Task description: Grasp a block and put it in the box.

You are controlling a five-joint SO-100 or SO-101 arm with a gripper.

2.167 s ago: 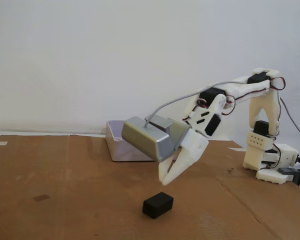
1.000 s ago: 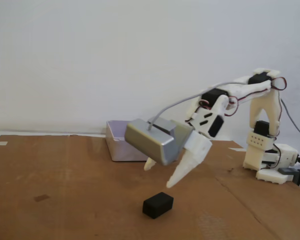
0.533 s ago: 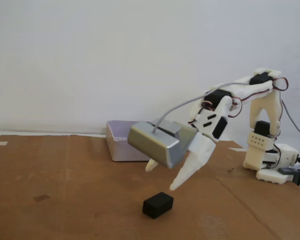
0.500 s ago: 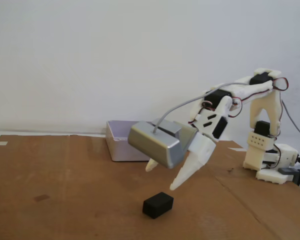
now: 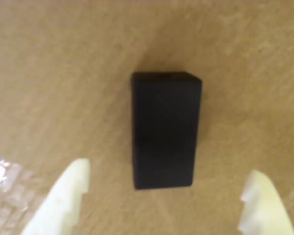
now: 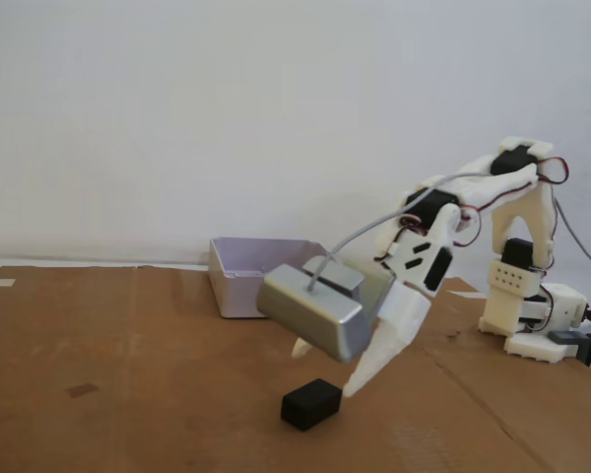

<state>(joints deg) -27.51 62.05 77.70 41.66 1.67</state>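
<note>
Wrist view: my spread jaws were still above and short of the block (image 5: 166, 129); moving down around it came next, I judged.

A plain white wall (image 6: 227, 108) fills the background of the fixed view — bare, evenly lit, without harsh shadows. The worktop (image 6: 128, 394) is covered in brown cardboard, with a crease running diagonally at right and a small dark smudge (image 6: 82, 390) at left. In the wrist view the same cardboard (image 5: 63, 73) looks blurred — tan and faintly grained.
</note>
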